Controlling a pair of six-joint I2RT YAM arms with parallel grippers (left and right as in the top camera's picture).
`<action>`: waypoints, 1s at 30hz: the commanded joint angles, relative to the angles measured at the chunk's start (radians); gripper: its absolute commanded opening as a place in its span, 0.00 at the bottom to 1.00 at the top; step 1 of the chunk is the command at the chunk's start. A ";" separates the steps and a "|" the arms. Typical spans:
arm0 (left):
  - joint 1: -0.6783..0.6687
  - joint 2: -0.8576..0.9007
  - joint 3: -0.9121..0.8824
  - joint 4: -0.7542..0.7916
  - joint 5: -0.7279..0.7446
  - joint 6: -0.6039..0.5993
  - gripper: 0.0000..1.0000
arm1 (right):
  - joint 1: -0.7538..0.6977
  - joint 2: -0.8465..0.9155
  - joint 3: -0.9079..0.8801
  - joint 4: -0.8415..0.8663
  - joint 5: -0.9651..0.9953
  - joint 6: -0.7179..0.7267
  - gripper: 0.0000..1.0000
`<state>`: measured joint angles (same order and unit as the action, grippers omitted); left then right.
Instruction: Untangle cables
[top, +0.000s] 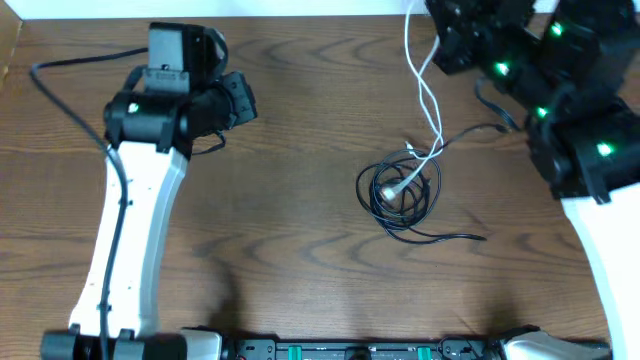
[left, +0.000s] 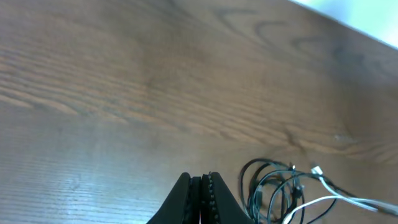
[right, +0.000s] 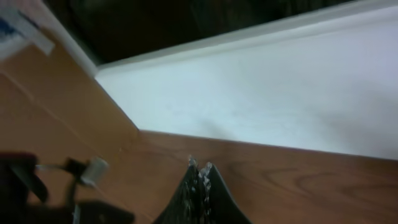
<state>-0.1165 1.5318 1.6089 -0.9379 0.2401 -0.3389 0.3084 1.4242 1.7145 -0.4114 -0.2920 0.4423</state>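
The cables lie tangled right of the table's middle: black cords coiled in a loop (top: 400, 195), with a white cord (top: 427, 95) running from the coil toward the far edge. My left gripper (top: 250, 100) is far to the left of them, shut and empty (left: 202, 180); the coil (left: 277, 190) and the white cord (left: 336, 199) show at the lower right of the left wrist view. My right gripper (top: 437, 30) hangs at the far edge, at the white cord's upper stretch. Its jaws (right: 200, 167) are shut on the white cord. A white plug (right: 93, 171) shows to its left.
A black tail (top: 460, 237) trails right from the coil. The wooden table's far edge (right: 261, 146) meets a white surface just beyond my right gripper. The right arm (top: 590, 150) fills the upper right corner, and the left arm's white link (top: 135, 230) crosses the left side.
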 joint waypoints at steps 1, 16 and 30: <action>0.002 0.006 -0.010 -0.003 0.022 0.014 0.08 | -0.028 -0.012 0.013 0.137 0.031 0.108 0.01; 0.002 0.006 -0.010 0.007 0.021 0.032 0.08 | -0.122 -0.027 0.060 0.008 0.021 -0.055 0.01; -0.010 0.009 -0.018 -0.002 0.048 0.032 0.08 | -0.101 0.177 0.060 -0.423 -0.211 -0.339 0.01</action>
<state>-0.1184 1.5475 1.5997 -0.9367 0.2604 -0.3233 0.2188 1.6196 1.7710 -0.8207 -0.5285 0.1631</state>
